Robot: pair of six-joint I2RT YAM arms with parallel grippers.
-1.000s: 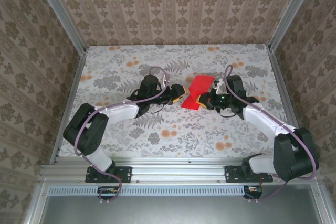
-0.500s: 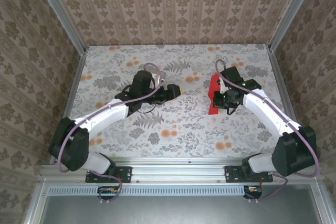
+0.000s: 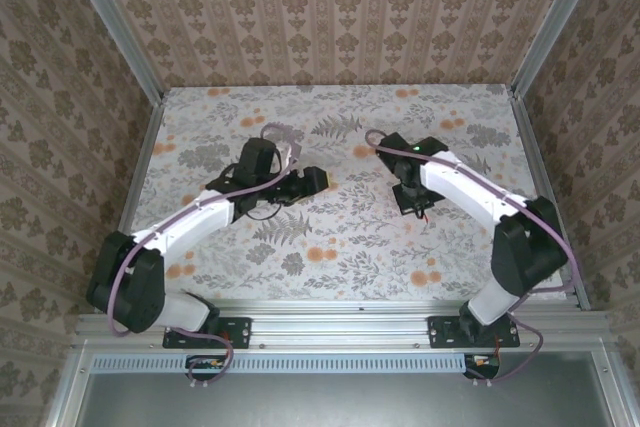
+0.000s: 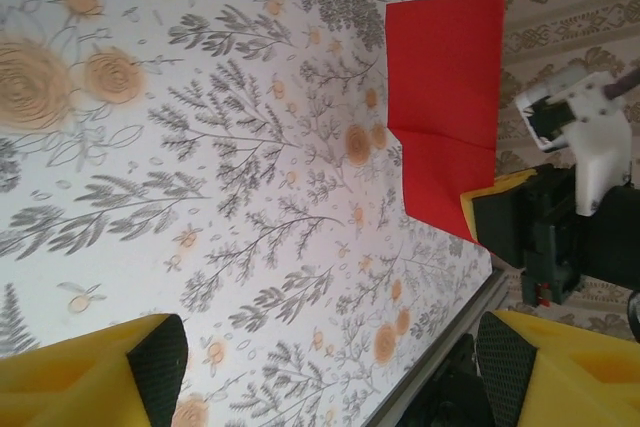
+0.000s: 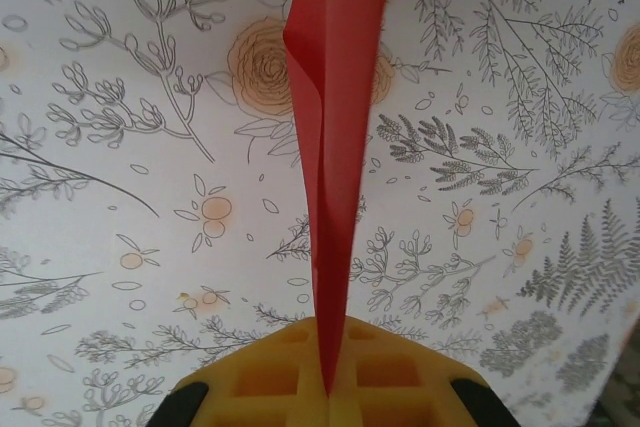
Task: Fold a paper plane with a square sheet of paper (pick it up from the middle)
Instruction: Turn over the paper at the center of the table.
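The square sheet of paper (image 5: 338, 97) is bright red and folded along a crease. It hangs edge-on above the table, pinched at its near end in my right gripper (image 5: 330, 392), which is shut on it. In the left wrist view the sheet (image 4: 445, 87) stands as a red panel with a kink, and the right gripper (image 4: 485, 215) grips its lower corner. My left gripper (image 4: 335, 367) is open with nothing between its fingers (image 4: 150, 367), well to the left of the paper. From above, the left gripper (image 3: 312, 179) and the right gripper (image 3: 412, 197) are a good gap apart.
The table (image 3: 330, 247) has a floral cloth with grey ferns and orange flower prints. Aluminium rails and patterned walls close it in on three sides. The table's right edge (image 4: 440, 357) lies close beyond the paper in the left wrist view.
The left gripper opened, let go of the paper and drew back to the left. The right gripper kept the paper, pulled it rightward and turned it under its wrist.
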